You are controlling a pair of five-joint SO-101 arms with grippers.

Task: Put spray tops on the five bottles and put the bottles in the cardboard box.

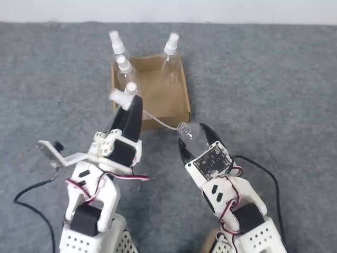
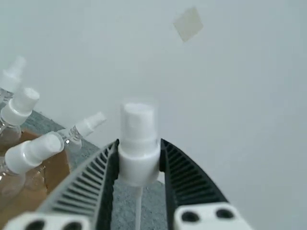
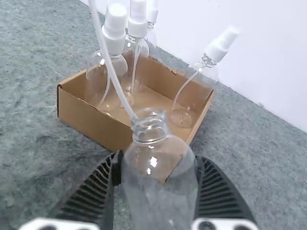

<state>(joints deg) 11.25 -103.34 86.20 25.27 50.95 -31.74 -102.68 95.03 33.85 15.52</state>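
Left gripper (image 2: pixel 139 160) was clamped on a spray top (image 2: pixel 138 139), held up over the near-left corner of the cardboard box (image 1: pixel 185 92). Its tube (image 3: pixel 112 76) ran down slantwise into the neck of an open bottle (image 3: pixel 156 167). Right gripper (image 3: pixel 156 179) was closed on that bottle, just in front of the box's near wall. Four capped bottles (image 1: pixel 170 74) stood upright inside the box. Grey carpet (image 1: pixel 263 79) lay under everything
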